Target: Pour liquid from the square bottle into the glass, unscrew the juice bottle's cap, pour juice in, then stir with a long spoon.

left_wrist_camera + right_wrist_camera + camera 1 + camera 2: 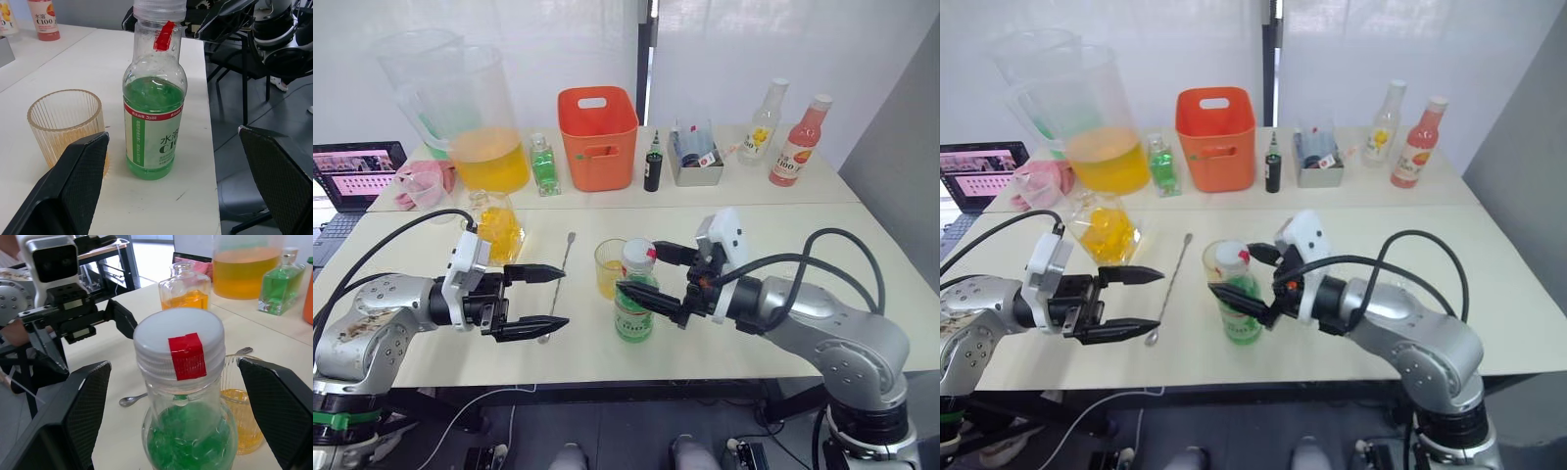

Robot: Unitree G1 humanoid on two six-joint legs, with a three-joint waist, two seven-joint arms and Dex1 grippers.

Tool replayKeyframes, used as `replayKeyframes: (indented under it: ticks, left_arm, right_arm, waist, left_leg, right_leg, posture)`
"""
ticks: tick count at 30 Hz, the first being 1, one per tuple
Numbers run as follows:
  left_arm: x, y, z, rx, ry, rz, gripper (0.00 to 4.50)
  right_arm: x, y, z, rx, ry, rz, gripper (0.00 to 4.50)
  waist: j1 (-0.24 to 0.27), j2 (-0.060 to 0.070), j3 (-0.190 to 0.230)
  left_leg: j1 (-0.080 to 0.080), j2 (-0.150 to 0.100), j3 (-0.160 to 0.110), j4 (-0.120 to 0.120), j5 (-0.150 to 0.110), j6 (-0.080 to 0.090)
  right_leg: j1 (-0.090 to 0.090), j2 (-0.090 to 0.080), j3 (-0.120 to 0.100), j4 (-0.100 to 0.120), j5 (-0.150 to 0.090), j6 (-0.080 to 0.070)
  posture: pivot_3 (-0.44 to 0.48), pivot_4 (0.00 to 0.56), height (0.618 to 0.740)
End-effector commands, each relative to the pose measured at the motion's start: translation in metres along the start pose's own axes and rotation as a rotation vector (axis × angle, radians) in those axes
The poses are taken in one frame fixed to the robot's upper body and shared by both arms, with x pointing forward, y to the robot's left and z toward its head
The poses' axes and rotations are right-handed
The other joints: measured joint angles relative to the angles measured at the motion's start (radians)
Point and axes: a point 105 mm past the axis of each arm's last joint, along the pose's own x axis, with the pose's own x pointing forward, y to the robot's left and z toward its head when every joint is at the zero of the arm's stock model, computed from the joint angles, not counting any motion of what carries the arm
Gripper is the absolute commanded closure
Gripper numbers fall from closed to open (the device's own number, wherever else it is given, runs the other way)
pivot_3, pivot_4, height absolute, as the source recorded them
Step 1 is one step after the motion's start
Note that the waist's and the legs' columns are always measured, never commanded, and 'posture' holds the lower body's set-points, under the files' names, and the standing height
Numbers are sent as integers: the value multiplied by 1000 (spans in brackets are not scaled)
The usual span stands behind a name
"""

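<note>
The juice bottle [633,311], holding green liquid, stands upright near the table's front edge with its white cap [178,345] on; a red tab marks the cap. My right gripper [638,269] is open, one finger on each side of the cap and apart from it. The glass [608,266], ribbed, with a little orange liquid, stands just behind and left of the bottle. Left of the glass, the long spoon [566,257] lies flat. My left gripper [565,296] is open and empty, its tips over the spoon's stem. The square bottle [497,231] of orange liquid stands behind it.
On the back table stand a big pitcher [487,132] of orange liquid, a small green bottle [544,164], an orange basket [597,137], a dark bottle [653,166], a grey box [695,159], a yellow-labelled bottle [762,122] and a pink bottle [800,142]. A laptop [352,174] sits far left.
</note>
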Motion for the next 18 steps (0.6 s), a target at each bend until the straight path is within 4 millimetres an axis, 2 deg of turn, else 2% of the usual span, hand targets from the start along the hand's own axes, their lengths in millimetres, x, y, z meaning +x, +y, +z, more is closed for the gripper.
replayKeyframes:
  ticks: [1, 6, 14, 18]
  left_arm:
    - [-2, -2, 10, 56, -19, 26, 0]
    - [-6, -5, 9, 64, -20, 71, 0]
    - [-11, -13, 7, 67, -23, 128, 0]
    - [-14, -15, 7, 67, -21, 146, 0]
  right_arm:
    - [-3, 4, 11, -91, -7, 86, 31]
    - [1, -3, 7, -145, 26, 126, 31]
    - [10, -9, 8, -115, -8, 201, 31]
    - [12, -10, 6, -105, -2, 230, 1220]
  waist:
    - [1, 0, 0]
    - [-3, 0, 0]
    - [-1, 0, 0]
    - [1, 0, 0]
  left_leg:
    - [0, 0, 0, 0, 0, 0]
    - [1, 0, 0, 0, 0, 0]
    - [1, 0, 0, 0, 0, 0]
    - [1, 0, 0, 0, 0, 0]
  right_leg:
    - [0, 0, 0, 0, 0, 0]
    - [0, 0, 0, 0, 0, 0]
    - [0, 0, 0, 0, 0, 0]
    - [0, 0, 0, 0, 0, 0]
  posture:
    - [0, 150, 740]
    - [0, 150, 740]
    - [0, 150, 740]
    - [0, 150, 740]
